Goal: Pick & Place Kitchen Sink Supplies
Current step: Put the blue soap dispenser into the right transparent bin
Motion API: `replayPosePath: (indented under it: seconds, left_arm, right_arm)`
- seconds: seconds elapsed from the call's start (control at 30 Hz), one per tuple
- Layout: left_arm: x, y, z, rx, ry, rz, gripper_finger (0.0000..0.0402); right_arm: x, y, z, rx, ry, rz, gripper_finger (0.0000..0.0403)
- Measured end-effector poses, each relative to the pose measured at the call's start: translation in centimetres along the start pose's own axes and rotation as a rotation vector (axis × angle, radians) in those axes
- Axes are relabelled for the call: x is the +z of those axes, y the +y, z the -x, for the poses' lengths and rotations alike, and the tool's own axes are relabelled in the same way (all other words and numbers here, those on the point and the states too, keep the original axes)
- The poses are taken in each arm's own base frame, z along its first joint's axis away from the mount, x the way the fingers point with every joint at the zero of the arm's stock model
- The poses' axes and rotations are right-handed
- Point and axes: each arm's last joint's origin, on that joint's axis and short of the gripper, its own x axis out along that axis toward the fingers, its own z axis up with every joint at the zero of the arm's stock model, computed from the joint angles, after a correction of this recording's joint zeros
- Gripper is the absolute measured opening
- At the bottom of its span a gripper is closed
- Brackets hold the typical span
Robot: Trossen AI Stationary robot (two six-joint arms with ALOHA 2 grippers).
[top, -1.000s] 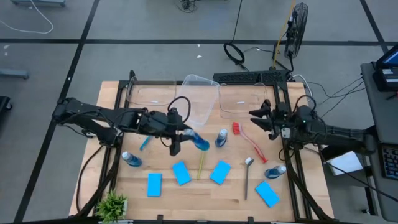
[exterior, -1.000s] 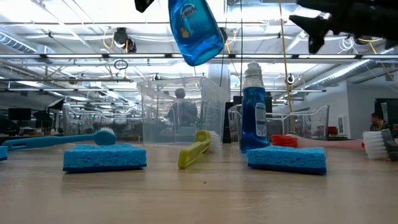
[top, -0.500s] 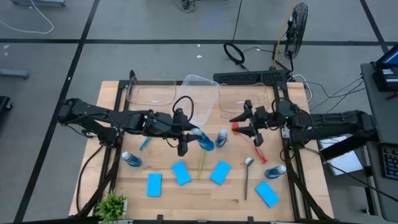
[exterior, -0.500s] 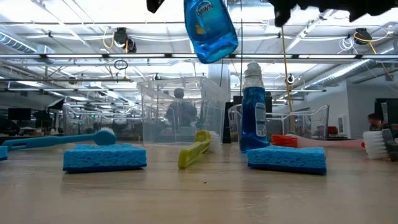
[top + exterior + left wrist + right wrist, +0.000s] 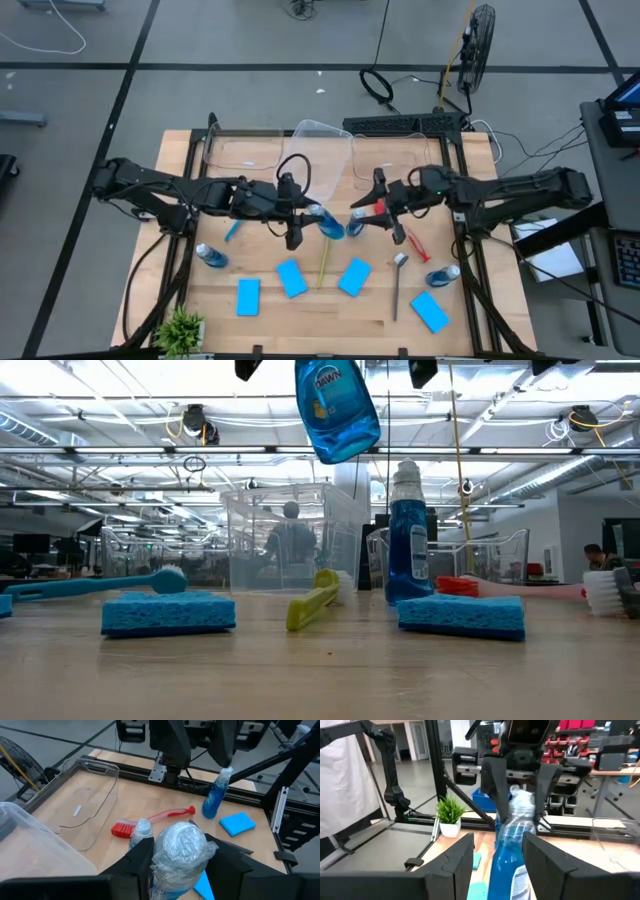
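Hanging clear of the table (image 5: 260,310), just left of centre in the high view and at the top of the low view: one small bottle of blue liquid (image 5: 325,224), cap end up, body tilting. Gripping it by the neck with the left gripper (image 5: 308,216), fingers closing partway onto it. Reaching in from the left edge, arm stretching almost level across the table, wrist pointing toward frame centre.

Standing upright on the wood just right of it: a second bottle (image 5: 356,222). Hovering above and beside that one with the right gripper (image 5: 362,200), fingers spreading apart and clasping nothing. Extending in from the right edge, forearm nearly level, gripper facing the left one.

Lying beyond: a red brush (image 5: 405,232) right of centre, a yellow brush (image 5: 323,265) lower centre, and clear tubs (image 5: 325,160) toward the top.
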Motion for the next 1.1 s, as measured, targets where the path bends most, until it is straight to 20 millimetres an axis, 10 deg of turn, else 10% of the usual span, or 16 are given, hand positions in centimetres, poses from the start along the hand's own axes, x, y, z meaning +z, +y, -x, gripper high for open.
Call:
replayPosePath:
  seconds: [0.73,1.1]
  left_arm:
    - [0.0,0.0,0.0,0.000,0.000,0.001,0.0142]
    - [0.0,0.1,0.0,0.018,-0.006,-0.001,0.0142]
  right_arm:
    - [-0.4,0.0,-1.4,-0.058,0.047,0.009,0.0158]
    - [-0.3,-0.2,-1.4,-0.126,0.035,0.012,0.0246]
